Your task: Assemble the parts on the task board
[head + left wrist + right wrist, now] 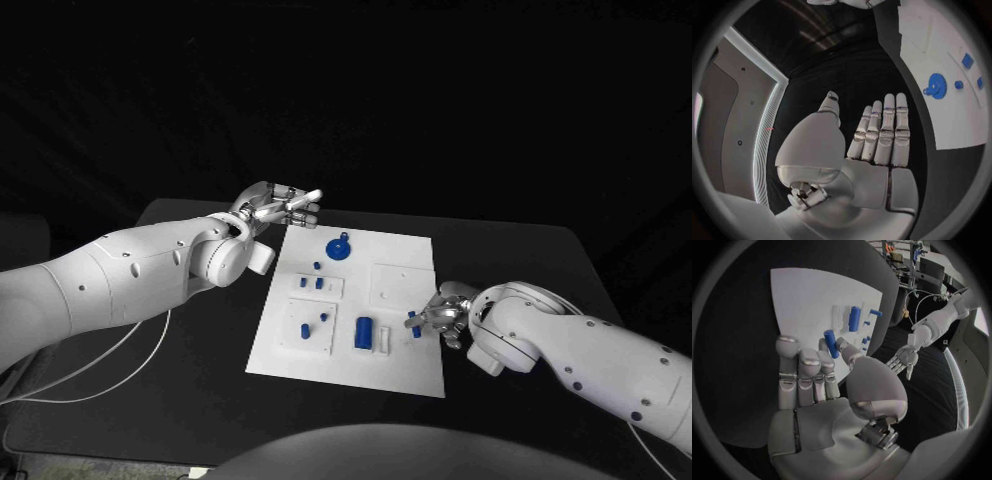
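Head view: task board (404, 300) on desk, right robot hand (441, 316) pinching a blue peg (417, 324), seemingly for insertion.
Left robot hand (280, 206) parked off the board's far-left corner, fingers straight and empty; blue gear (339, 248) awaits nearby.

Head camera high above — looking down, wrist cameras close behind palms, all sharing the task board (353, 305)
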Robot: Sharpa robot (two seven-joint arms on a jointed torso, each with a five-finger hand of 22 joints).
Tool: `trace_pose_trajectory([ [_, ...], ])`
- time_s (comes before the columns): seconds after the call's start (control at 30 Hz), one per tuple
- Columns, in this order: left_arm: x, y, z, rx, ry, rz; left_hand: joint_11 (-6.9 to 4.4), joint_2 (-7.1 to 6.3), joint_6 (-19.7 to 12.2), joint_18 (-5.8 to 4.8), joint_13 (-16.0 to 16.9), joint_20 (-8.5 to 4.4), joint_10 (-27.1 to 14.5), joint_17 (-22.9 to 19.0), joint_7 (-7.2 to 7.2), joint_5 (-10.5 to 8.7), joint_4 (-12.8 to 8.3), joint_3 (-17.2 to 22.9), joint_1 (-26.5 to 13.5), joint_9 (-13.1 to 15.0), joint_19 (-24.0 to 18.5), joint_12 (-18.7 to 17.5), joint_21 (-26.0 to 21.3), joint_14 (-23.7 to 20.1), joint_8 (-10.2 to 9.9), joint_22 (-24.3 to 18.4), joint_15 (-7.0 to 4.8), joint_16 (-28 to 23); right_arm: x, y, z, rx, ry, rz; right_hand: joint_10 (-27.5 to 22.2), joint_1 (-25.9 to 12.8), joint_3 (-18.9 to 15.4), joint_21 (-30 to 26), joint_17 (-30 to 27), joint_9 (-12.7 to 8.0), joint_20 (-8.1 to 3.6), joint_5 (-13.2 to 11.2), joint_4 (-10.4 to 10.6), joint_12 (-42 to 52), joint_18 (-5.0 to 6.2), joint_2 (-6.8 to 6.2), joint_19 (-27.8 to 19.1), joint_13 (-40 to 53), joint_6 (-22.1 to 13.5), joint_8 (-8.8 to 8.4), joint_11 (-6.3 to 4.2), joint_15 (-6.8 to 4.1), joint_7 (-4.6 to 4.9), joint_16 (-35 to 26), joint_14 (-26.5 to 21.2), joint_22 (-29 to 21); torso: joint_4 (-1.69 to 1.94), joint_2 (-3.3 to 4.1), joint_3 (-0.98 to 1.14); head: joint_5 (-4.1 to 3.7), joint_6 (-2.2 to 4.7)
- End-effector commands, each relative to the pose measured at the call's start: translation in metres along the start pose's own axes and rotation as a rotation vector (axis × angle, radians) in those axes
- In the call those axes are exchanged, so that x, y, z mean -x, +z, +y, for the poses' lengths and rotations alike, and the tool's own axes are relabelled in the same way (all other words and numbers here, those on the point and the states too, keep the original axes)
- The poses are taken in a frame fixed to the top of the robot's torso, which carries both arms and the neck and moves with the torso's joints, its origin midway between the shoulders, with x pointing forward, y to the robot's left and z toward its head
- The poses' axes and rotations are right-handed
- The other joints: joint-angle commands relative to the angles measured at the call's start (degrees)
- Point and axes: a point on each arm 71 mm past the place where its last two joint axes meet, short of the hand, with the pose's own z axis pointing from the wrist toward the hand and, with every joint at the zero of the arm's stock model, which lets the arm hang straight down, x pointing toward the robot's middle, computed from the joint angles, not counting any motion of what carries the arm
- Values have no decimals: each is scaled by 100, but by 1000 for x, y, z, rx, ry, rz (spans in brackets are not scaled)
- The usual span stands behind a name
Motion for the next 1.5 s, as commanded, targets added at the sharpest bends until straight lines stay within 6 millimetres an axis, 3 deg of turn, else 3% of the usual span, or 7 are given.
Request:
trace_pose_trajectory([
  [0.03, -3, 1, -1, -5, -6, 17, -2, 27, -19, 6, 8, -3, 7, 8, 34, -18, 33, -6, -12, 8, -39, 1, 5, -11, 21, 3, -26, -22, -11, 5, 6, 14, 15, 32, 40, 60, 760, -19, -12, -9, 27, 18, -749, -29, -36, -8, 253, -3, 46, 16, 5, 8, 13, -37, 7, 4, -1, 1, 0, -5, -2],
  [0.4, -5, 1, -1, -2, -8, 25, 0, 25, -31, 7, 8, -2, -1, 8, 31, -15, 37, -8, -15, 8, -40, 1, 6, -12, 21, 3, -25, -22, -37, 20, 17, 14, 9, 44, 48, 89, 509, -54, -34, 31, 13, -148, -732, -24, -45, 30, 258, -4, 72, 19, -20, -9, -39, -47, 6, 2, -4, -4, 0, 25, -13],
  [0.83, -6, 2, 0, 15, -4, 29, 1, 43, -34, 8, 8, -2, -3, 10, 35, -18, 42, -6, -25, 8, -40, 1, 8, -10, 22, 4, -25, -21, -45, 26, 21, 11, 14, 45, 51, 39, 270, -56, -44, -10, -9, -235, -651, -13, -63, 58, 261, 9, 103, 15, -50, -31, -118, -54, 4, -4, -7, -1, 5, 45, -2],
  [1.13, -6, 2, 1, 25, -2, 31, 5, 37, -47, 8, 8, 0, -20, 10, 34, -25, 53, -6, -28, 8, -43, 1, 8, -15, 21, 4, -23, -22, -54, 26, 22, 17, 1, 82, 48, 52, 157, -66, -40, -131, -18, -209, -605, -13, -74, 67, 260, 15, 128, 15, -55, -36, -130, -53, 6, -11, -7, -2, 2, 57, -35],
  [1.5, -6, 2, 1, 32, 1, 35, 7, 29, -45, 8, 8, 1, -29, 11, 34, -24, 73, 1, -23, 8, -45, 1, 8, -15, 23, 4, -23, -21, -56, 24, 21, 17, -2, 86, 47, 60, 153, -69, -46, -140, -18, -190, -616, -23, -75, 72, 260, 9, 141, 17, -56, -37, -131, -62, 3, -12, -7, -1, 3, 68, -33],
])
